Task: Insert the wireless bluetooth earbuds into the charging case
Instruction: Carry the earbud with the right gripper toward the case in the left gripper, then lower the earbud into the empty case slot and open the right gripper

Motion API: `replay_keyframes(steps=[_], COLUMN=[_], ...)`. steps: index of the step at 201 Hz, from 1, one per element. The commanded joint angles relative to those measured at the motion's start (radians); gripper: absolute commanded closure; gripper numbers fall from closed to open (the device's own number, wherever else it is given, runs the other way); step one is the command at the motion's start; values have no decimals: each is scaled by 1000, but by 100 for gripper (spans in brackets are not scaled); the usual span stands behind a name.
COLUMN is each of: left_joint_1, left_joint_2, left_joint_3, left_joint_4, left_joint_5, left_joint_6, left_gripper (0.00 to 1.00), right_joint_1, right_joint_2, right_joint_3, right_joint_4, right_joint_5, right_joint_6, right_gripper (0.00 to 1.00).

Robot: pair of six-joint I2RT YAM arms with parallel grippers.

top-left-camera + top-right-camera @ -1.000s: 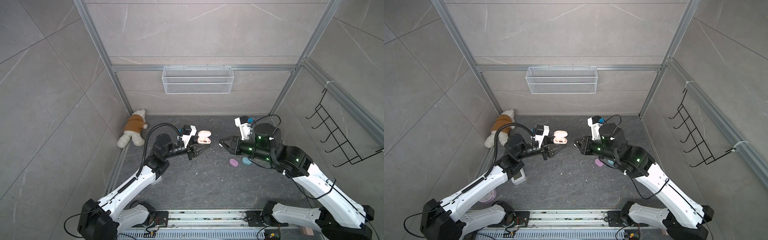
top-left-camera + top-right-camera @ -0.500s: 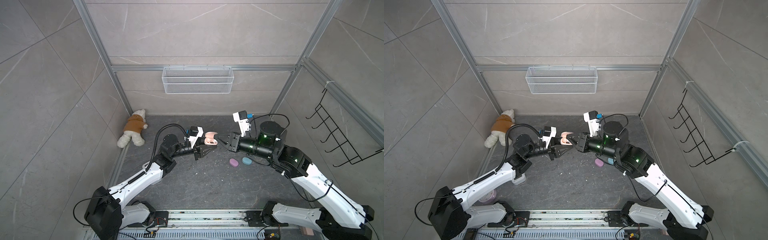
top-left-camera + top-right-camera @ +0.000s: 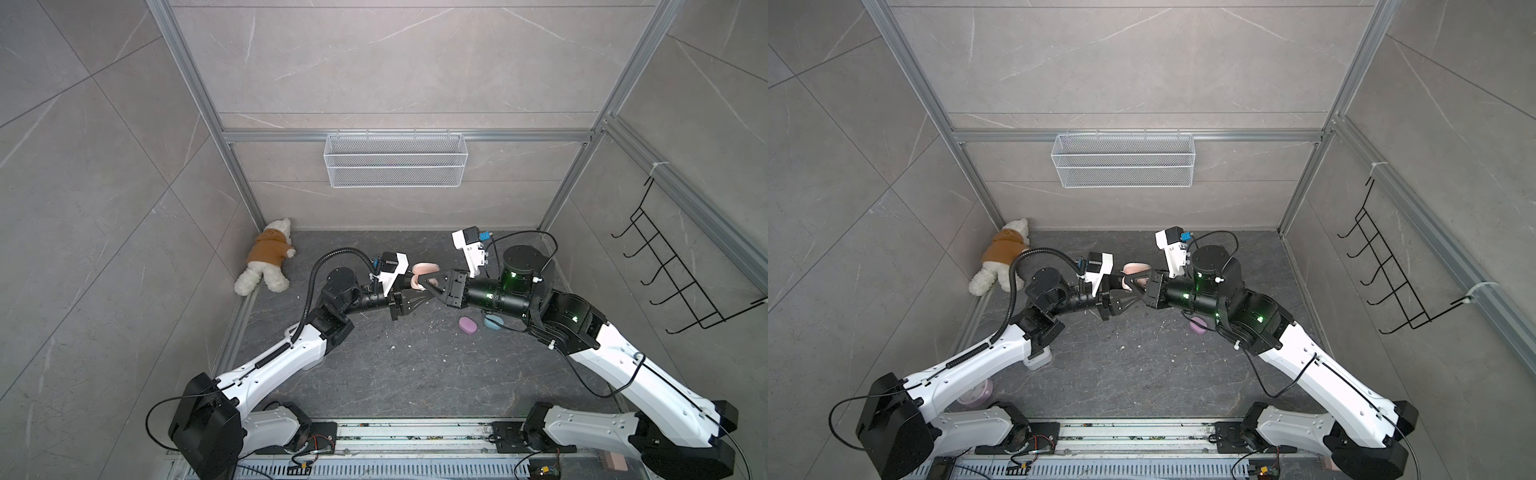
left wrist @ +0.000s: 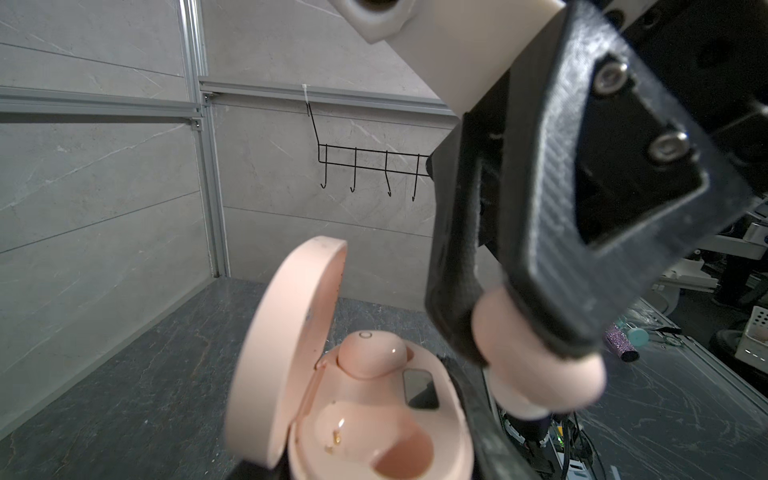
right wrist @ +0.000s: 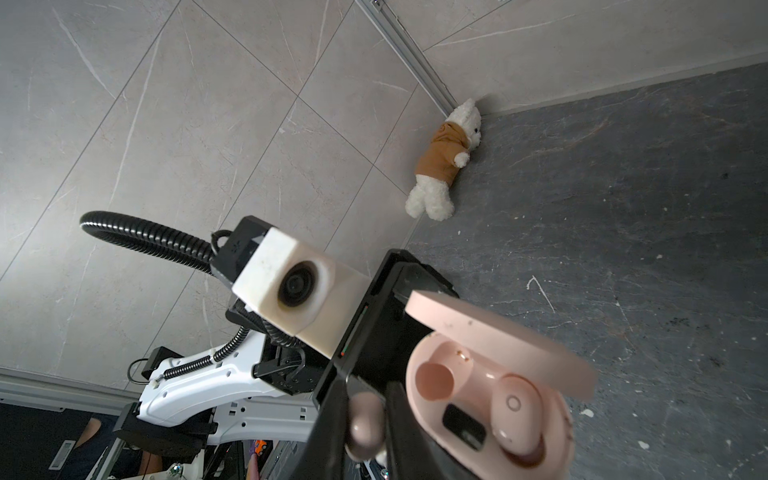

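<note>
My left gripper (image 4: 374, 465) is shut on the peach charging case (image 4: 374, 411), held off the floor with its lid (image 4: 286, 353) swung open. One peach earbud (image 4: 370, 353) sits in a socket, and the socket beside it (image 4: 365, 432) is empty. My right gripper (image 5: 368, 419) is shut on a second peach earbud (image 5: 365, 424), which hangs right beside the case rim (image 5: 419, 419), close to the empty socket (image 5: 436, 380). In both top views the two grippers meet tip to tip at the case (image 3: 424, 269) (image 3: 1136, 268), above the floor's back middle.
A lilac case (image 3: 468, 325) and a blue case (image 3: 493, 321) lie shut on the floor under my right arm. A teddy bear (image 3: 268, 259) lies in the back left corner. A wire basket (image 3: 395, 160) hangs on the back wall and a hook rack (image 3: 673, 282) on the right wall.
Both arms have swung inward toward each other. The left gripper carried the open case a little further inward, and the right gripper brought its earbud up to the case.
</note>
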Motion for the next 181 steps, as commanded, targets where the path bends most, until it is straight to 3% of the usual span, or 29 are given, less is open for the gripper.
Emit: replay_keyframes(steps=[1, 181], left_joint_1=[-6, -18], left_joint_2=[-18, -64], left_joint_3=[44, 34], left_joint_4=[32, 0], left_joint_5=[26, 26], left_joint_6=[27, 50], left_gripper=[99, 99], right_joint_1=[12, 32], right_joint_2=[12, 45], right_joint_3=[-15, -4], right_joint_4=[35, 30], right_joint_5=[35, 81], right_joint_6=[-7, -1], right_gripper=[81, 82])
